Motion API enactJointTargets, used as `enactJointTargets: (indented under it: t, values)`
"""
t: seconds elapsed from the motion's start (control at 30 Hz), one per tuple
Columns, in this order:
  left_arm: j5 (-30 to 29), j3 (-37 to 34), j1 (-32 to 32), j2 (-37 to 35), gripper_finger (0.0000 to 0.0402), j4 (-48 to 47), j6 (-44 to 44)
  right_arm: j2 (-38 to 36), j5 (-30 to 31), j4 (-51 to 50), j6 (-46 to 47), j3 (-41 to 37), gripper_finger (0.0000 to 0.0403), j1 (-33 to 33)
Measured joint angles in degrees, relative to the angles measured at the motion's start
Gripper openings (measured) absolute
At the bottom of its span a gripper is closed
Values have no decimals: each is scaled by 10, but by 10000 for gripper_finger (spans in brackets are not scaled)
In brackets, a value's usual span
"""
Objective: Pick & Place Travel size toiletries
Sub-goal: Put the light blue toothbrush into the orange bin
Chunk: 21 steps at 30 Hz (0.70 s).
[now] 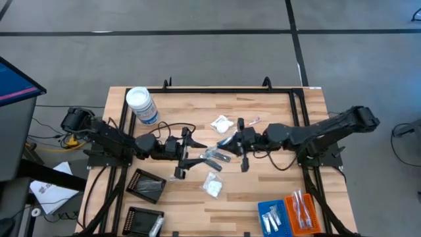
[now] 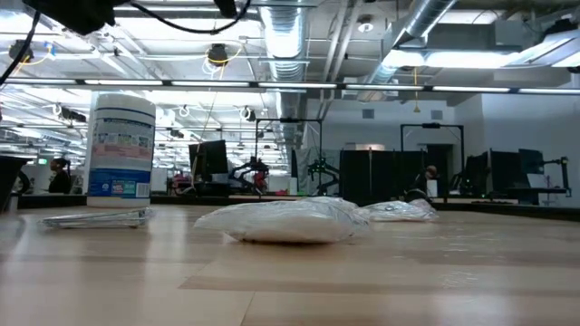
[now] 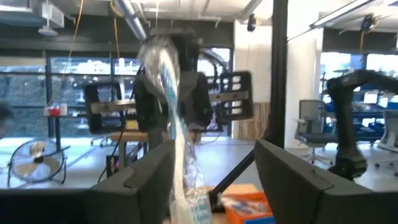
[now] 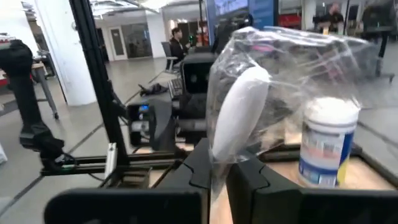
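Right gripper (image 4: 217,171): held above table centre; fingers closed on a clear-wrapped toothbrush (image 4: 239,112), white handle seen upright between them.
Left gripper (image 3: 214,180): facing the right one mid-table; fingers spread apart, wrapper's lower end (image 3: 186,193) seen between them, contact can't be told.
Handover spot: both grippers met over the wood table (image 1: 263,197), wrapped item (image 1: 214,155) betw. them.
White sachets: one (image 1: 222,123) behind the grippers, one (image 1: 212,185) in front, both lying on table.
Other toiletries: more pieces seen in blue tray (image 1: 271,216) & orange tray (image 1: 301,210), front right corner.
Jar (image 1: 141,105): upright, back left.
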Motion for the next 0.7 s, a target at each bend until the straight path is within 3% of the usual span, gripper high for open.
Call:
enactJointTargets:
  t: [0.23,0.47,0.7]
  values:
    - [1,-26,-16,-51,241,-4,5,-116,129,-205,103,0,14,80]
    - [-27,-52,-12,-90,226,-4,15,-225,158,-526,430,1,14,139]
    - [-26,-52,-15,-91,211,-5,14,-176,175,-721,764,0,14,276]
